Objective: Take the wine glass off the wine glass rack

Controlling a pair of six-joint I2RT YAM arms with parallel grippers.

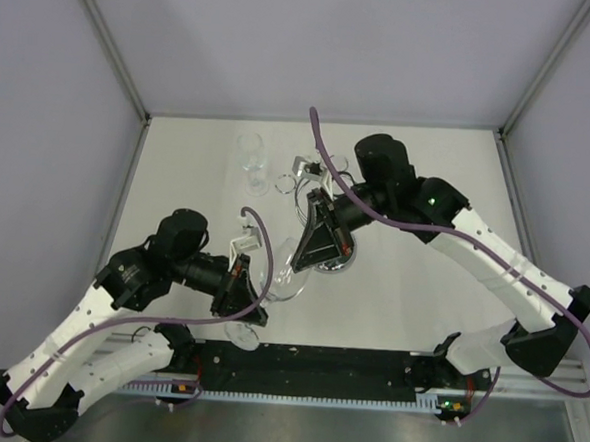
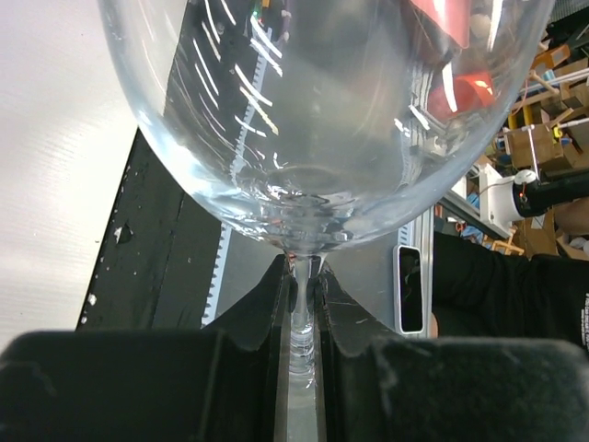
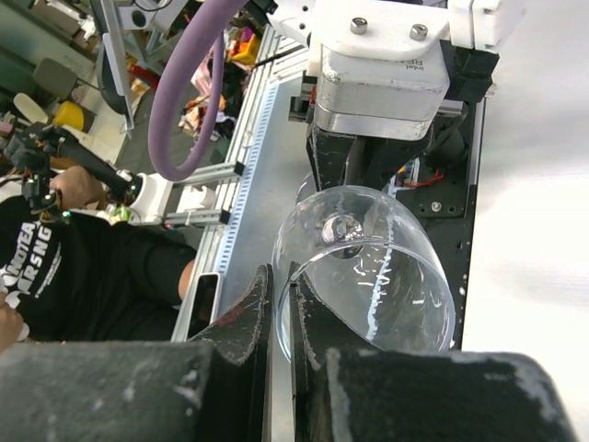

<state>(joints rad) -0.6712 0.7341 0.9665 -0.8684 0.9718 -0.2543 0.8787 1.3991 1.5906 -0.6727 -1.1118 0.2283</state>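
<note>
We see left gripper (image 2: 301, 281) clamping wine glass (image 2: 322, 110) stem, right gripper (image 3: 281, 295) seemingly pinched shut on bowl rim; we move both together, gently, clear of wine glass rack (image 1: 337, 267).

Wine glass (image 2: 322, 110) — clear, glossy; table (image 1: 427, 189) — smooth, matt.

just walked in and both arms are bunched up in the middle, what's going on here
Both arms are on one glass. The left tool is shut on its stem, with the bowl pointing away from it. The right tool is shut on the bowl's rim. From above, the glass is held just beside the rack. Whether it is fully clear of the rack is hard to tell.
</note>
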